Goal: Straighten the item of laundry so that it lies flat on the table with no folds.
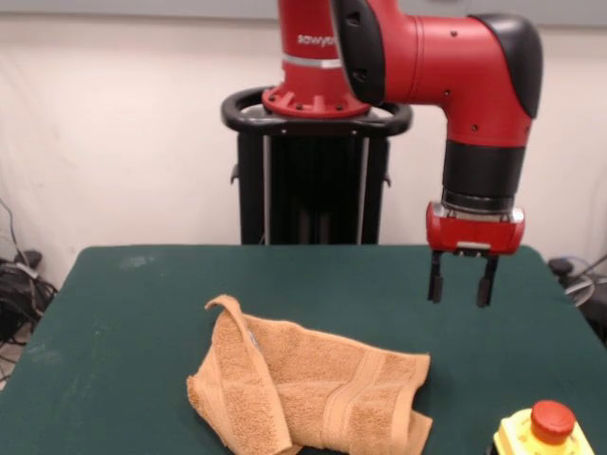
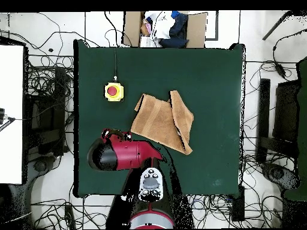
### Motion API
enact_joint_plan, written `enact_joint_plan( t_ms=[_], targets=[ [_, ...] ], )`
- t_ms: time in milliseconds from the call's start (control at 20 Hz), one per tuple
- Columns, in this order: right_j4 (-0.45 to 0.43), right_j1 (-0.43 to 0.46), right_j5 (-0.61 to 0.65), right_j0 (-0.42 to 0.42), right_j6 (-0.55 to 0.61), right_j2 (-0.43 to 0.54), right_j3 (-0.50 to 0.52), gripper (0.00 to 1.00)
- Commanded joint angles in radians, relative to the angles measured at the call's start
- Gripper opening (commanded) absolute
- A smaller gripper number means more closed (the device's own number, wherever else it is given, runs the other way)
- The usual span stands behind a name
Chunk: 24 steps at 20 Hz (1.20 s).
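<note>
The end effector (image 1: 461, 282) hangs from the red arm (image 1: 446, 66) with its two dark fingers (image 1: 435, 281) pointing straight down and set apart, a clear gap showing between them. Nothing sits in that gap and the fingers touch nothing; in the front view their tips hang above the green surface (image 1: 123, 313), over its far part and to the right of the towel (image 1: 308, 389). From overhead the arm's bulk (image 2: 123, 154) covers the end effector, so only the front view shows its opening.

The towel lies crumpled on the surface, toward the camera side in the front view and apart from the end effector. One flap is folded back over the rest, its edge curling up into a raised lip at the upper left of the cloth. A flat woven band runs across the lower layer. In the overhead view the towel (image 2: 162, 121) sits near the middle of the surface (image 2: 210, 78), with the folded-over strip along its right side.

A yellow box with a red button (image 1: 547, 428) stands on the surface at the front view's lower right corner, just beside the towel's near corner.
</note>
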Motion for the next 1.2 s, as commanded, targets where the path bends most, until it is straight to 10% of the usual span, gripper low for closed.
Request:
enact_joint_plan(
  t_ms=[50,350,650,1200],
  targets=[
    [-0.147,0.325,-0.210,-0.086,-0.135,0.201,0.009,1.00],
    [-0.216,0.512,-0.410,-0.052,0.021,0.178,-0.047,1.00],
    [-0.220,0.508,-0.458,-0.003,0.113,0.145,-0.031,1.00],
    [-0.067,-0.040,0.166,0.169,0.148,0.010,-0.001,1.00]
  ],
)
